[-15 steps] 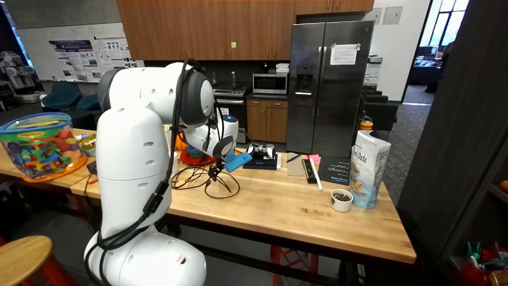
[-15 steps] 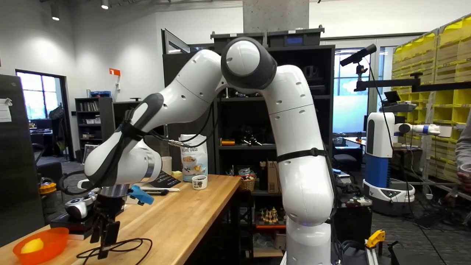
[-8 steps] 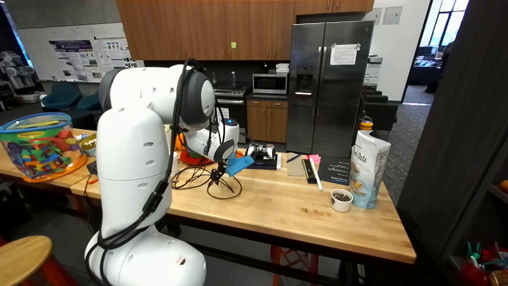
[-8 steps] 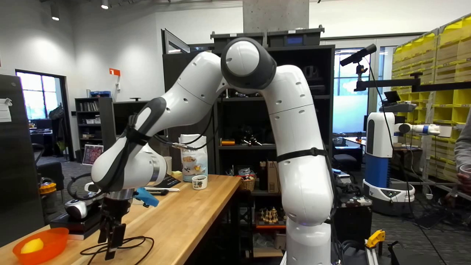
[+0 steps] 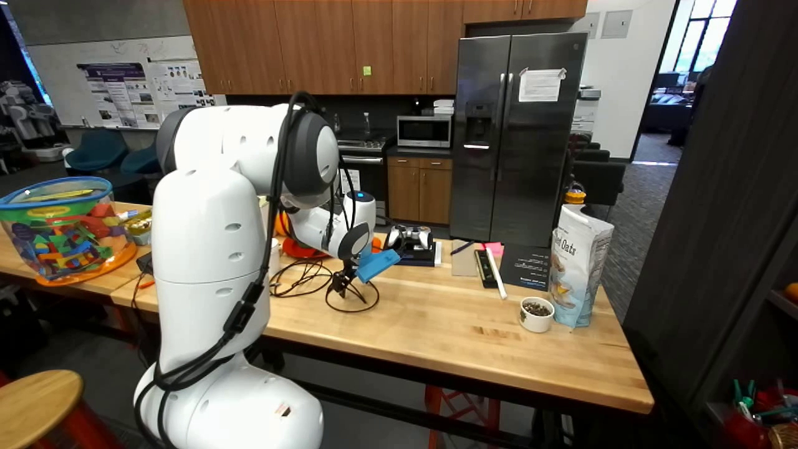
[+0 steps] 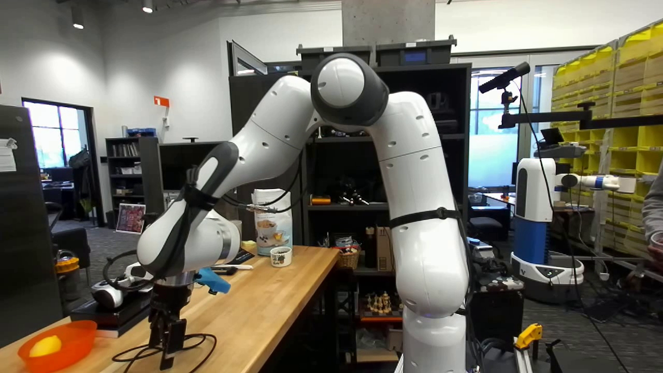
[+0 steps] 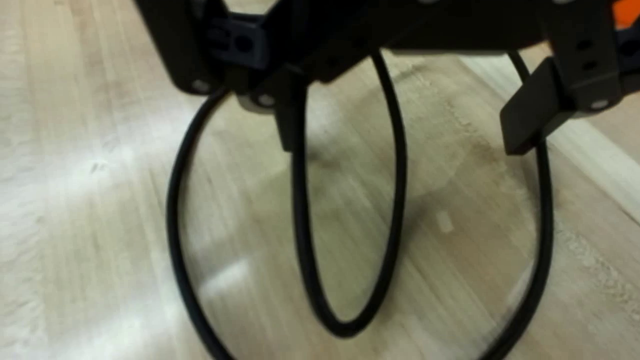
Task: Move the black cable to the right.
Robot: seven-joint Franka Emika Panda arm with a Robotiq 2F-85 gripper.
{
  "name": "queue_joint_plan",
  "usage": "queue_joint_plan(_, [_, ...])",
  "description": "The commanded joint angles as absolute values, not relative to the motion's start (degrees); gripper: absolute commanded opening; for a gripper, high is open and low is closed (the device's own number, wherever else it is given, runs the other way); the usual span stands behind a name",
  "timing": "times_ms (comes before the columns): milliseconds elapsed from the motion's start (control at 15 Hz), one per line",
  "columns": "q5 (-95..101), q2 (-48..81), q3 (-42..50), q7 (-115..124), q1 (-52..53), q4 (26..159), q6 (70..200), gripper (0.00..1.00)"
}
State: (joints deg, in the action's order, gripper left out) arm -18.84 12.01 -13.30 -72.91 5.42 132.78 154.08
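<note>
The black cable (image 5: 351, 312) lies in loose loops on the wooden table; a loop also shows in an exterior view (image 6: 214, 348). My gripper (image 5: 340, 293) points down over the right-hand loop, low near the table, and shows in an exterior view (image 6: 161, 353) too. In the wrist view the gripper (image 7: 405, 144) is open, its fingers wide apart. One cable strand (image 7: 398, 200) runs through the gap between them. Another strand runs along the inner side of the left finger (image 7: 286, 122). A third passes beneath the right finger (image 7: 532, 112). No strand is visibly pinched.
A game controller (image 5: 408, 237) sits on a dark box (image 5: 406, 257) behind the gripper. An orange bowl (image 6: 83, 344) holds a lemon (image 6: 47, 346). Notepads, a white cup (image 5: 535, 322) and an oats bag (image 5: 580, 268) stand right. The table's front edge (image 5: 474, 363) is nearby.
My gripper has moved right and slightly down over the last second. The cable loop shifted slightly right in the first half second and has hardly moved since.
</note>
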Motion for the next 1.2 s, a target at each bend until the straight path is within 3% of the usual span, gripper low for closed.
queue_joint_plan(0, [-16.2,10.8,-13.4,-70.1,4.8,134.2,153.5,1.0])
queue_joint_plan(1133, [-32.8,9.3,-15.9,-45.0,5.1,132.5,147.6,1.0])
